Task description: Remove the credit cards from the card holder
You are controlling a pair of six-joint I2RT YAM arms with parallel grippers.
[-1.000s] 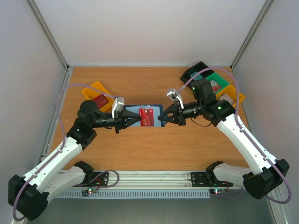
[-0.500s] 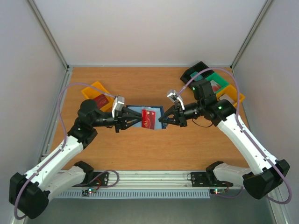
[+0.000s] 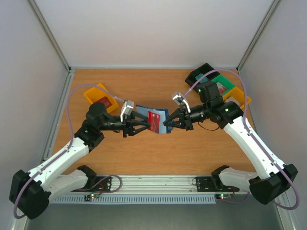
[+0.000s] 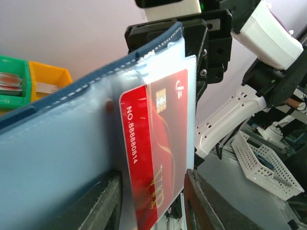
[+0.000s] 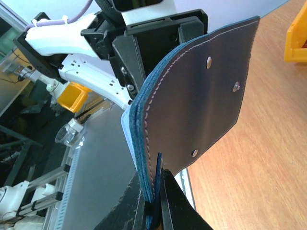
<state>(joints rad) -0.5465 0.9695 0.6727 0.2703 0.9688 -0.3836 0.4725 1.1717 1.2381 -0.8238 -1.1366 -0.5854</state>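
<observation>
Being pinched shut on by the right gripper, the card holder is offered with its red credit card lying lengthwise between the parted fingers of the left gripper.

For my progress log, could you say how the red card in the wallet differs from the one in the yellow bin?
The wallet's card sits behind a clear pocket of the wallet, which the right tool pinches; the bin's card lies bare in the yellow bin. The wallet's card shows a printed number; the bin's card is too small to read. Both are red.
</observation>
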